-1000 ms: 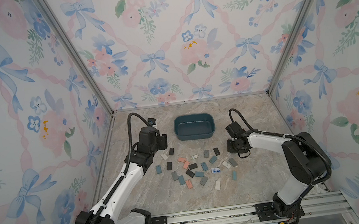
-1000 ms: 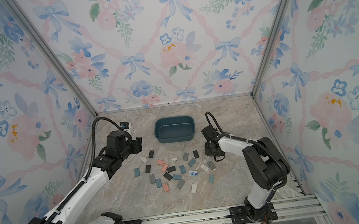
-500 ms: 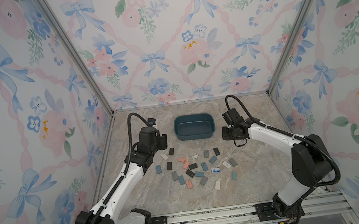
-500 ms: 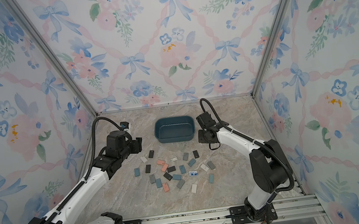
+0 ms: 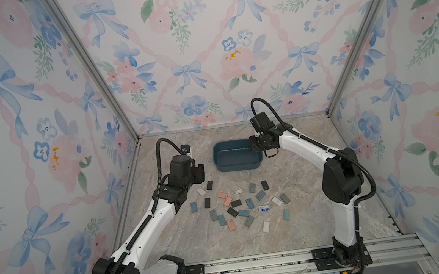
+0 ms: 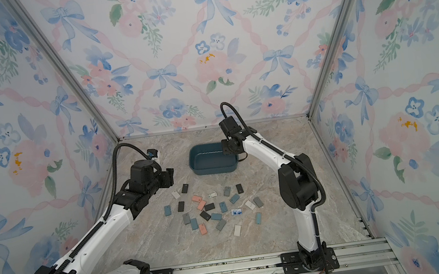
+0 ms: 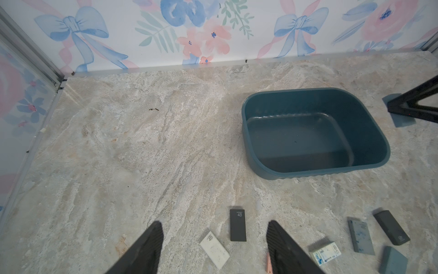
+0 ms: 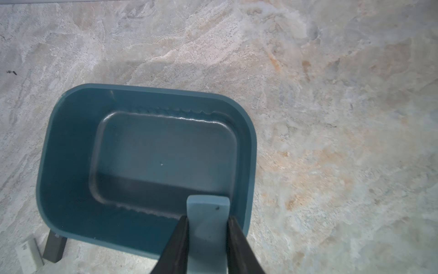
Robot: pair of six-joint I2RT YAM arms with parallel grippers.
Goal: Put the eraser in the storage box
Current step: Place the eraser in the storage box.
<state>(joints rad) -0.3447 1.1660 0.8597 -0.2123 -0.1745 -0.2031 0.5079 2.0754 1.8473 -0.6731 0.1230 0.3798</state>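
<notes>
A pale blue eraser [image 8: 208, 206] is pinched between the right fingers [image 8: 175, 244], above a corner of the empty teal box [image 8: 147, 91], near its rim. Released here, it may clip the rim and bounce onto the table [image 8: 331, 118]. The left fingers [image 7: 147, 249] stand wide and empty above loose erasers [image 7: 237, 225].

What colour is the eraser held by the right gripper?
The eraser is light blue, seen best in the right wrist view.
</notes>
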